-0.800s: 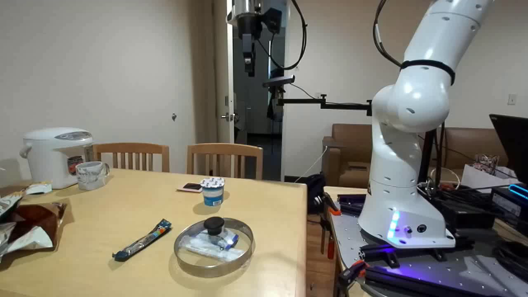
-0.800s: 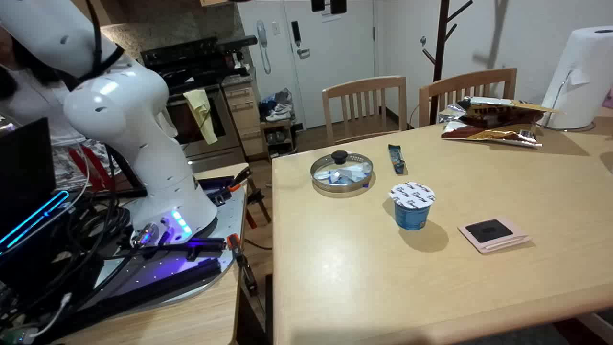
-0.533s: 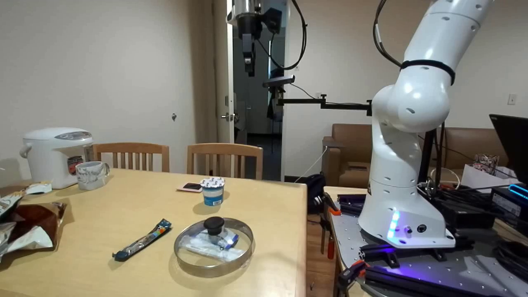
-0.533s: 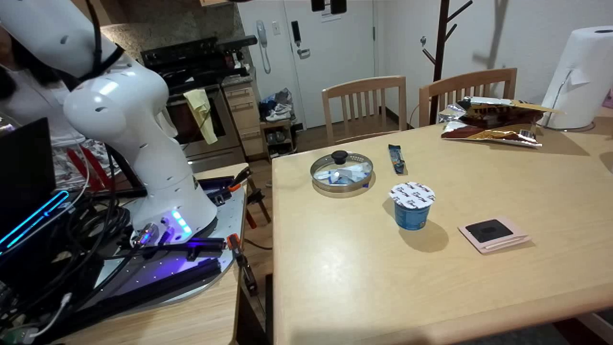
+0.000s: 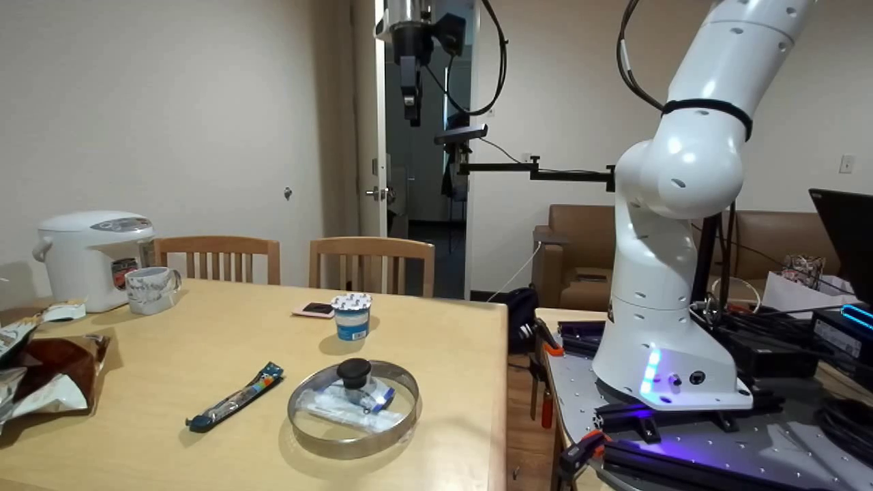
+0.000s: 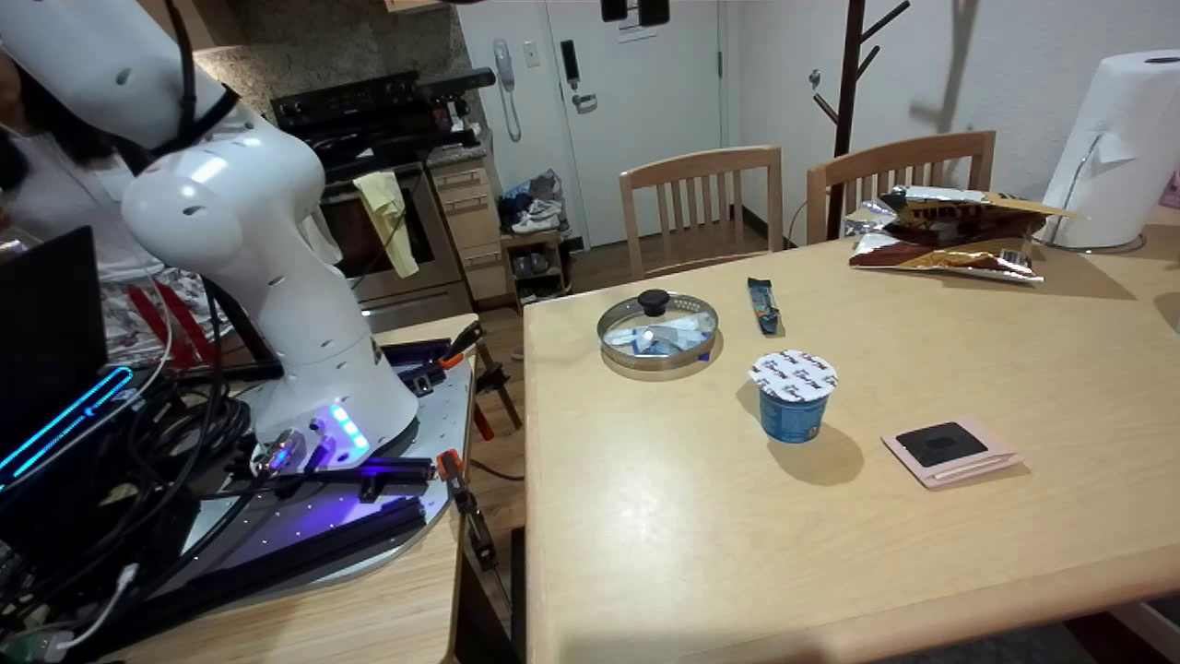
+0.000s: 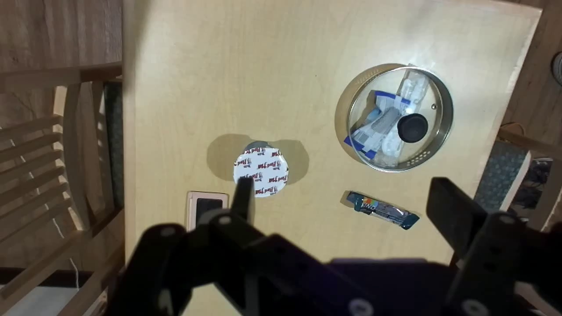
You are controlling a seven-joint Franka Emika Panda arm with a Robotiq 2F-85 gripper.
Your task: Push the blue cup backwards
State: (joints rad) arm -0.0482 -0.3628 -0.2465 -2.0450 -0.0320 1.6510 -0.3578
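Hanging high over the tabletop [image 6: 645,516], spread wide and holding nothing, our claw [image 7: 342,186] presumably leaves us room to approach the upright blue cup [image 6: 793,398].

My wrist view has the cup [image 7: 262,170] near centre, the lid [image 7: 412,127] upper right. The snack bar [image 7: 382,210] lies lower right.

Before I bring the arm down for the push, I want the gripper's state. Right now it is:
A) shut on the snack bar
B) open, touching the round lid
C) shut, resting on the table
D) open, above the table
D: in the wrist view the gripper has its fingers spread wide apart, and in an exterior view it hangs well above the table.
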